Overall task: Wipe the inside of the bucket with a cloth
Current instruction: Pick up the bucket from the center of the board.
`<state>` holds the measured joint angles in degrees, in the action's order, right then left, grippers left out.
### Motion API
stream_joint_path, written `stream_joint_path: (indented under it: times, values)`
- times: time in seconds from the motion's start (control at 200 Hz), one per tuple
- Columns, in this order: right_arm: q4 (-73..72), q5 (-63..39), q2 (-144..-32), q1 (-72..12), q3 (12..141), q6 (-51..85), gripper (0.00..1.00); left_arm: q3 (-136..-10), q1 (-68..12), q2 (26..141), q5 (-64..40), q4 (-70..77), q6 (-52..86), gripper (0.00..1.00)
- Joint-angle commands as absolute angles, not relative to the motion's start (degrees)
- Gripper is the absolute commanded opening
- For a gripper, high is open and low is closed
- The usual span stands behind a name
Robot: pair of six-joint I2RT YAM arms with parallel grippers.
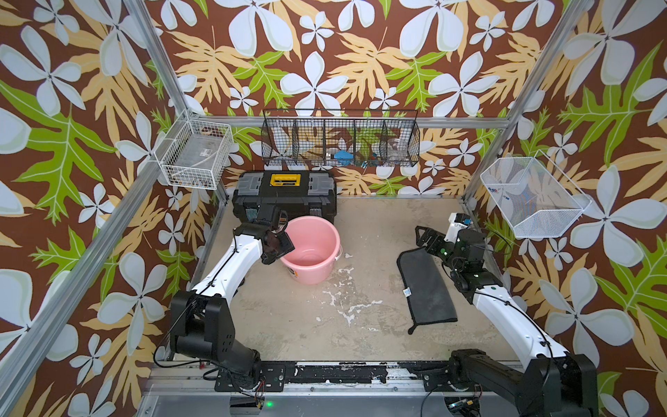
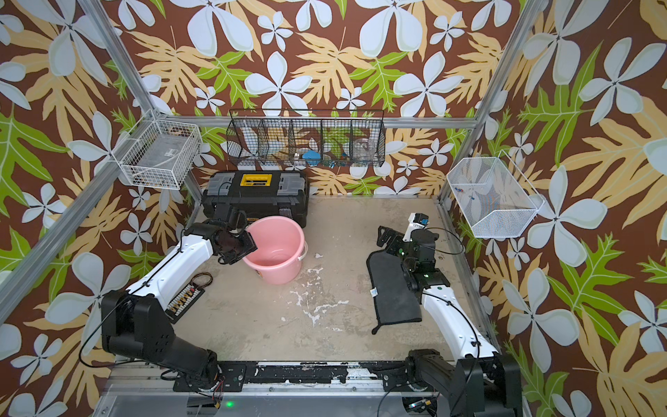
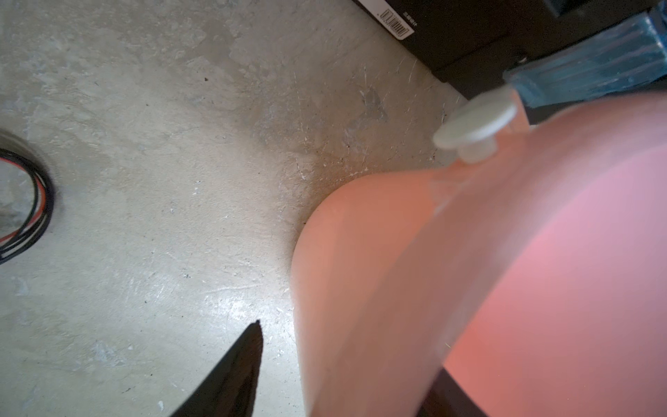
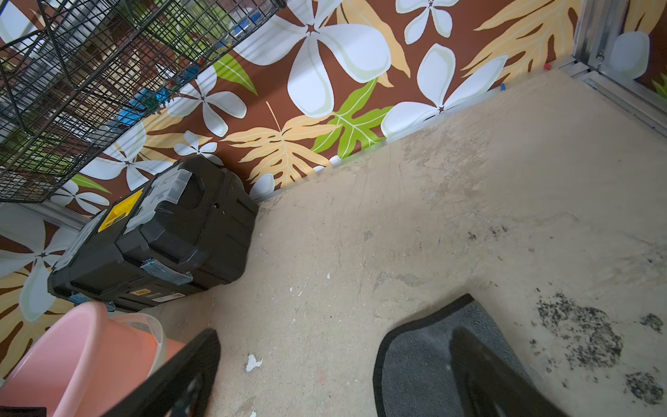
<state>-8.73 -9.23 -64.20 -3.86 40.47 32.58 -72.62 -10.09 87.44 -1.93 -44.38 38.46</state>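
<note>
Top views both show the left pincer (image 1: 283,233) (image 2: 249,231) at the rim of the bucket (image 1: 306,272) (image 2: 276,270), on the side nearest its own arm. The pink tub stands upright on the floor (image 1: 371,234) right in front of it. In the left wrist view the bucket's wall and rim rise beside one dark finger (image 3: 234,379), which hangs outside over bare floor. A dark shape on the inner side is cut off by the frame edge. The jaws look set astride the rim, but whether they pinch it or stand clear I cannot tell. A white handle lug (image 3: 476,122) sits on the wall just past this pincer, and the black toolbox (image 1: 285,195) stands beyond it, close behind the bucket

The right pincer (image 1: 422,240) (image 2: 384,238) is released, jaws spread wide and gripping nothing. It hangs over the far end of the cloth (image 1: 427,289) (image 2: 395,292), which lies flat on the floor and runs from beneath the pincer back alongside its arm. The right wrist view puts one finger (image 4: 480,368) above the cloth's rounded corner and the other (image 4: 195,364) over bare floor on the bucket's side. Contact with the fabric cannot be made out. The cloth's small white tag (image 1: 407,291) is on the edge facing the left pincer. Bucket and cloth lie well apart
</note>
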Motion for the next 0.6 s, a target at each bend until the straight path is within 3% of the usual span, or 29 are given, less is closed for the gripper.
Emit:
stream_joint_path:
  times: [0.0,0.075,0.2,0.505,0.596]
  values:
    - [-9.8,-9.6,-64.0,-4.0,40.2,32.9,1.0,-73.7,-10.2,87.1,-0.2,-45.8,36.8,0.5]
    - [-9.9,-9.6,-63.9,-4.0,39.9,32.8,1.0,-73.5,-10.2,86.8,-0.2,-45.9,36.7,0.48]
    - [-9.6,-9.4,-63.9,-4.0,40.1,32.7,1.0,-73.0,-10.1,87.2,-1.0,-45.8,36.4,0.35]
    - [-8.2,-9.1,-63.7,-4.0,41.6,32.1,1.0,-72.7,-10.3,87.8,-1.6,-45.8,35.8,0.32]
    - [-7.5,-9.1,-64.3,-4.0,41.8,32.1,1.0,-72.5,-10.2,88.0,-2.1,-45.7,36.2,0.15]
